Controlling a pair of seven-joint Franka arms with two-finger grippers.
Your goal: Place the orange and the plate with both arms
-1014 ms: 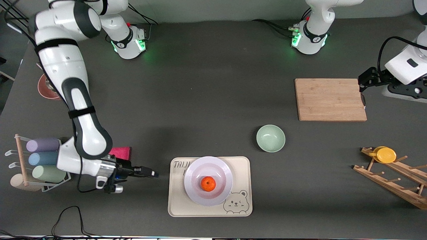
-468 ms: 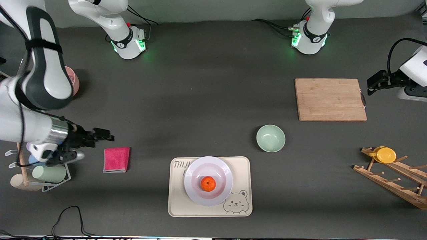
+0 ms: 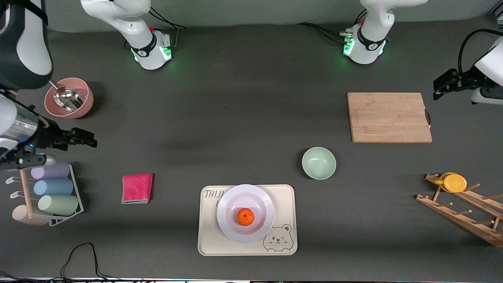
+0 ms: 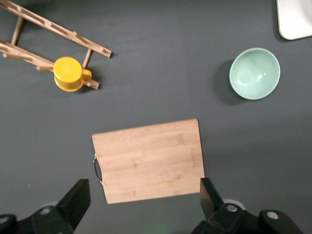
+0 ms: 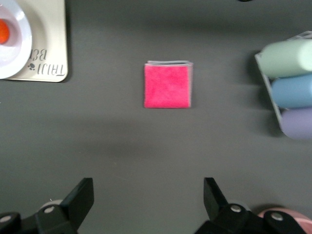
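Orange (image 3: 245, 216) sits in plate (image 3: 245, 213), plate on beige bear tray (image 3: 283, 196) at the bench edge nearest the front camera. Right tool (image 3: 84, 138) up over bare bench near pink bowl (image 3: 84, 103), fingers spread, empty. Left tool (image 3: 442, 83) beside cutting board (image 3: 389, 117), fingers spread, empty

The right pincer (image 3: 84, 138) hangs in the air at the right arm's end of the worktop, its two black fingers (image 5: 80, 197) spread wide with nothing between them, the white forearm rising steeply out of the front view. The left pincer (image 3: 442, 84) hovers at the left arm's end, fingers (image 4: 78, 197) likewise parted and empty, pointing down at the worktop.
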